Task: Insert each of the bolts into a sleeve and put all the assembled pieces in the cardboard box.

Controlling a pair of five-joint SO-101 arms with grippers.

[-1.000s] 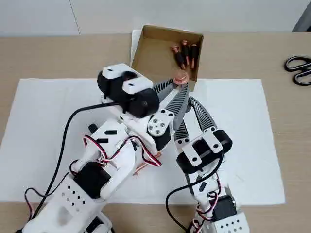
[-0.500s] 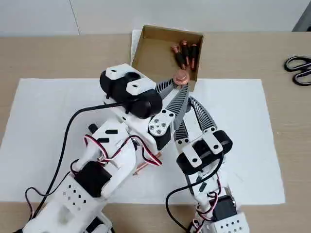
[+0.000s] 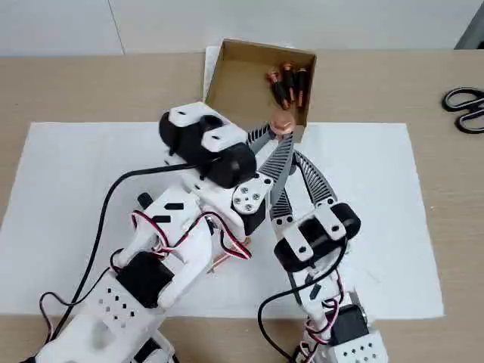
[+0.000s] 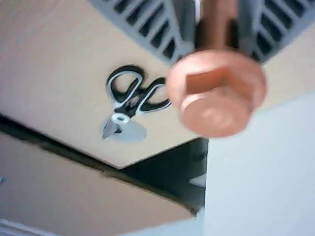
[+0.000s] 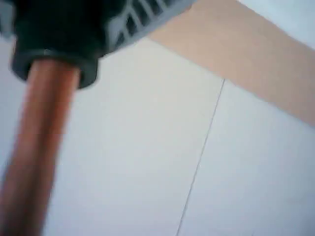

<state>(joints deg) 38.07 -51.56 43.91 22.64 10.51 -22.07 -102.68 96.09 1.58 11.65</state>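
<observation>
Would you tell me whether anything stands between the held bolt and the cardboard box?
Nothing visible blocks it. The bolt, in its sleeve, is at the near wall of the cardboard box; three finished pieces lie inside, with bare floor beside them.

A light wooden table [image 3: 76, 83] sits under soft, even light, and a large white sheet [image 3: 76, 189] lies flat across its middle, reaching almost to the near edge and leaving bare wood along the far side and at both ends. Black-handled scissors [image 3: 465, 108] lie on the bare wood at the right edge, just past the sheet's far right corner. Beyond the table's far edge stands a plain white wall [image 3: 227, 23] with a thin, slightly slanted seam [image 3: 116, 26], and a dark grey shape [image 3: 475, 30] cuts into the upper right corner.
</observation>
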